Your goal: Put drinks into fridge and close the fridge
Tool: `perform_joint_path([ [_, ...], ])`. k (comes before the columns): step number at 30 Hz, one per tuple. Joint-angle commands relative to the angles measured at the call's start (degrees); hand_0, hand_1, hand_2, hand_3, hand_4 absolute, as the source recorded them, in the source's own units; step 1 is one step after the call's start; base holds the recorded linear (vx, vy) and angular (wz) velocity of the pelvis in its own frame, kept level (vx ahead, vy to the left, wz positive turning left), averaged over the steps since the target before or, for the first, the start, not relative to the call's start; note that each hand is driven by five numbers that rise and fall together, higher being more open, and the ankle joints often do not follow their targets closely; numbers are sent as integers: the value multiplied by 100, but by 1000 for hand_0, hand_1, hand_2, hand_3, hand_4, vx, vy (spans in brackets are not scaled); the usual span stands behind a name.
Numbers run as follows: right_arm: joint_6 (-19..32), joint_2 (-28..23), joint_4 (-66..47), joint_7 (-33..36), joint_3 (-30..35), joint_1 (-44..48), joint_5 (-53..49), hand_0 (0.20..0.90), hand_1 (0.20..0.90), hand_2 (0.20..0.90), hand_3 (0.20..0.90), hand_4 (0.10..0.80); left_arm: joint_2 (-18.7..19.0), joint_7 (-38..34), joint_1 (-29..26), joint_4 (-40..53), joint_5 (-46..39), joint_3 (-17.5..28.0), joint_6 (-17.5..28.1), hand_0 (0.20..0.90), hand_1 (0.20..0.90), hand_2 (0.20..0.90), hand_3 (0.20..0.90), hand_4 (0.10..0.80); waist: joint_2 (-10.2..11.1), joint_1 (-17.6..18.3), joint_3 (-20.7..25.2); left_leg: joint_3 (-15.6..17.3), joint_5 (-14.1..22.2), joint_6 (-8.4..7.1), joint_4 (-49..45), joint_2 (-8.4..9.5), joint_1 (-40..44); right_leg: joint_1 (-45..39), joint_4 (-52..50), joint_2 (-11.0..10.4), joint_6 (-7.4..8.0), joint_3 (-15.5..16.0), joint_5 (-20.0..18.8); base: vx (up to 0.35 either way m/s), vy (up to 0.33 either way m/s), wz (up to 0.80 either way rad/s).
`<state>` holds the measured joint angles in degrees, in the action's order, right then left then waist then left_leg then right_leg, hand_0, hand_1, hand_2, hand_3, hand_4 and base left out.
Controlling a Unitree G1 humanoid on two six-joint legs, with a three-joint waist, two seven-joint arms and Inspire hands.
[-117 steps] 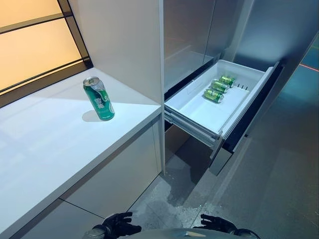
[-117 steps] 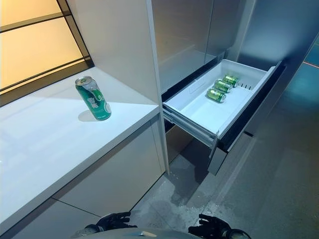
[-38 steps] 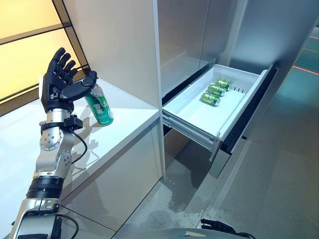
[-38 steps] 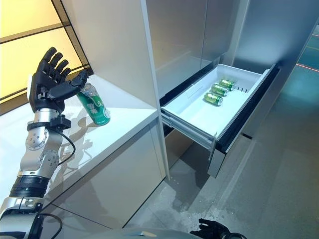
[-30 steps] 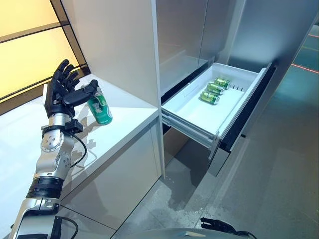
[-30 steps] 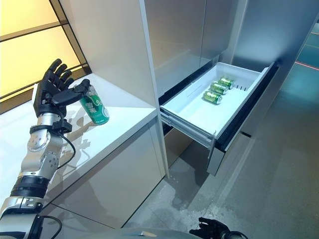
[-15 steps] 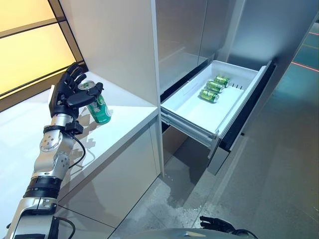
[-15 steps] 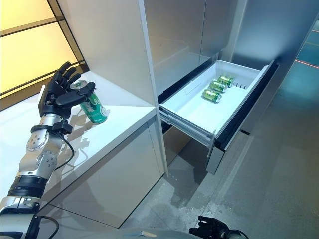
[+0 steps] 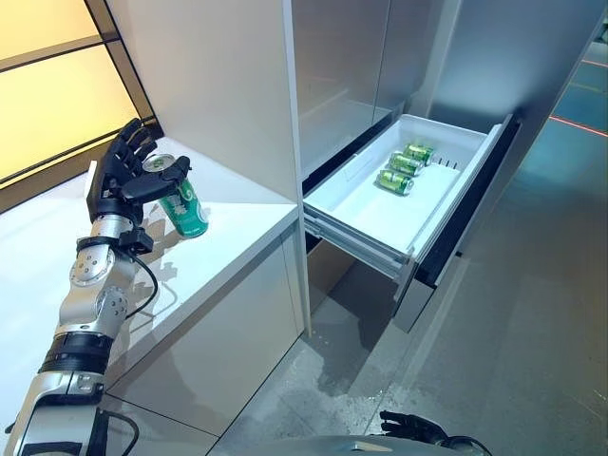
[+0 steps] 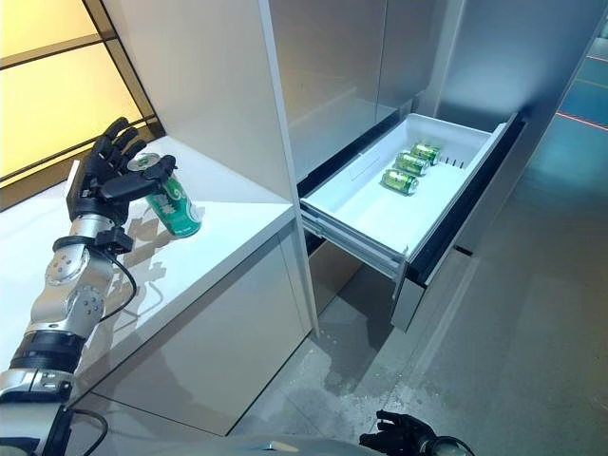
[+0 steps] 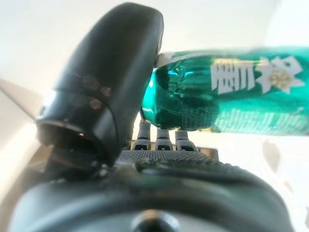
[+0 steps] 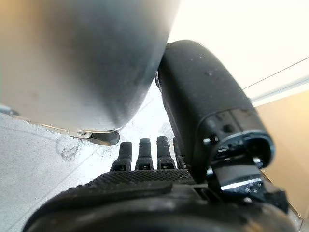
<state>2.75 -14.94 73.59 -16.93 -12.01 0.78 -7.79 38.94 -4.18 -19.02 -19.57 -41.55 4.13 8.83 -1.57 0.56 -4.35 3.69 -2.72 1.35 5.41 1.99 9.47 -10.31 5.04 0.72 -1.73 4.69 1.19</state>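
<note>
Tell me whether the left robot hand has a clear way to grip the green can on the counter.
Probably yes: the left robot hand is already at the green can, open, thumb over its top, nothing between them.

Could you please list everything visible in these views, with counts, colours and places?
Can: one, green, upright on the counter, between the left hand's thumb and fingers.
Cans in drawer: three, green, lying side by side towards the far end of the drawer.
Drawer: one, white, pulled out of the fridge.
Fridge: one, silver-grey, upper doors shut.
Counter: one, white, left of the fridge.
Window: one, amber-lit, behind the counter.
Floor: grey, below the drawer.
Left hand: dark, open around the can, not yet closed on it.
Right hand: dark, low by the bottom edge, idle and open.
</note>
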Motion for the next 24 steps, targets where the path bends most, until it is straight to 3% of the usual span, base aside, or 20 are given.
perform_joint_path([
  [1, -23, -320, 204, -114, -179, -13, 152, 900, 900, 900, 900, 800, 543, -73, -1165, -193, 276, -22, 347, 900, 900, 900, 900, 800, -168, 121, 153, 27, 793, 201, -170, 244, 99, 344, -703, -36, 458, -36, 524, 19, 17, -9],
  [15, -23, -322, 169, -84, -157, -65, 107, 900, 900, 900, 900, 800, 731, -164, -1335, -616, 567, -144, 151, 900, 900, 900, 900, 800, -171, 183, 128, 59, 853, 253, -268, 290, 57, 435, -789, -62, 506, -162, 501, 16, 11, -6],
  [24, -22, -325, 181, -108, -145, -41, 153, 900, 900, 900, 900, 800, 625, 19, -1347, -495, 535, -246, 82, 900, 900, 900, 900, 800, -172, 190, 104, 56, 878, 277, -304, 310, 44, 478, -849, -75, 518, -200, 506, 4, 4, -2],
])
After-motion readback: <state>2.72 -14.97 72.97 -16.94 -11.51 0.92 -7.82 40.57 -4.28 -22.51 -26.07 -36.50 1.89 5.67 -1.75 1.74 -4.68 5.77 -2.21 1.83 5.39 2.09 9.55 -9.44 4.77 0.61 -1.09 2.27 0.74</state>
